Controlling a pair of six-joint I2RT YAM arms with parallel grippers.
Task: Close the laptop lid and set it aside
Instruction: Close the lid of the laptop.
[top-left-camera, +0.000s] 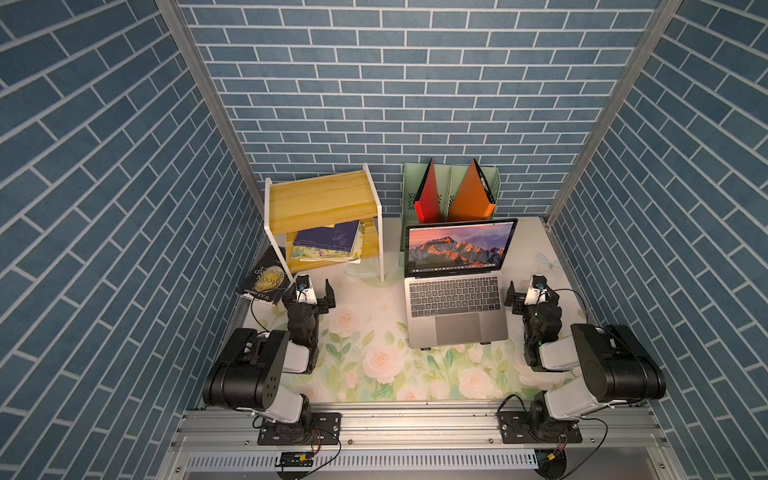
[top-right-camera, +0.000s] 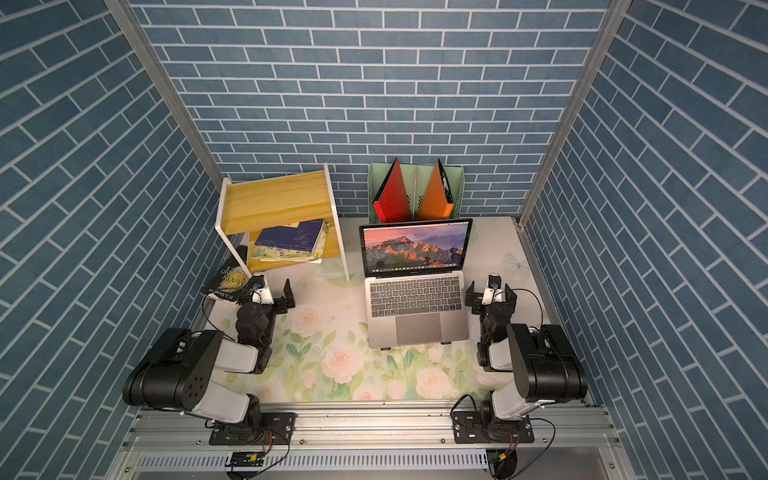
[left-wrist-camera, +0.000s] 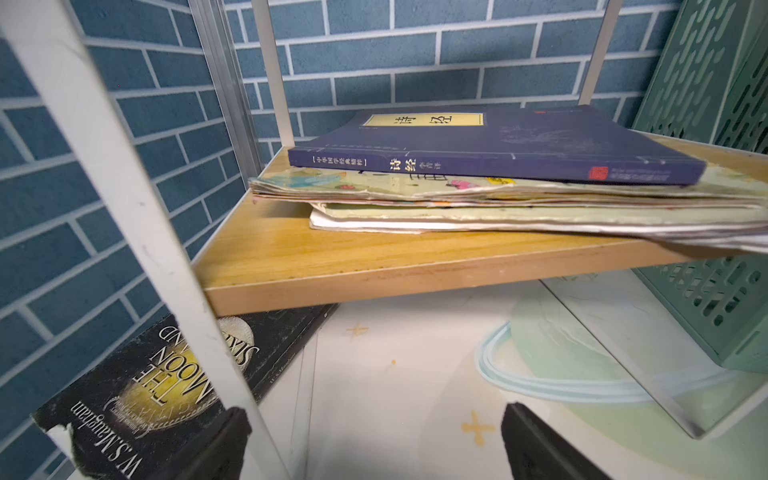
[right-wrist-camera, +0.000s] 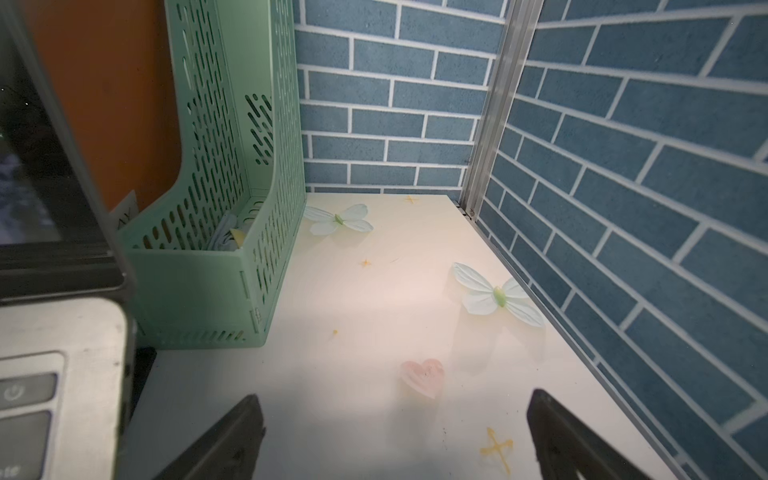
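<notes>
The grey laptop (top-left-camera: 455, 311) stands open on the floral mat, right of centre in both top views, its keyboard base (top-right-camera: 417, 328) facing the arms. The laptop lid (top-left-camera: 457, 249) is raised and leans back, showing the orange mountain wallpaper (top-right-camera: 415, 247). My right gripper (top-left-camera: 532, 291) is open just right of the keyboard, apart from it. In the right wrist view its fingers (right-wrist-camera: 232, 436) are spread over bare mat, with the laptop's back corner (right-wrist-camera: 62, 332) and the lid (right-wrist-camera: 37, 145) beside them. My left gripper (top-left-camera: 308, 293) is open near the shelf's leg, well left of the laptop, holding nothing (left-wrist-camera: 376, 415).
A wooden shelf (top-left-camera: 320, 199) with white legs stands at the back left, a stack of books (top-left-camera: 328, 243) on its lower board. A black book (top-left-camera: 264, 276) lies beside its leg. Behind the laptop stands a green file holder (top-left-camera: 492, 183) with red and orange folders.
</notes>
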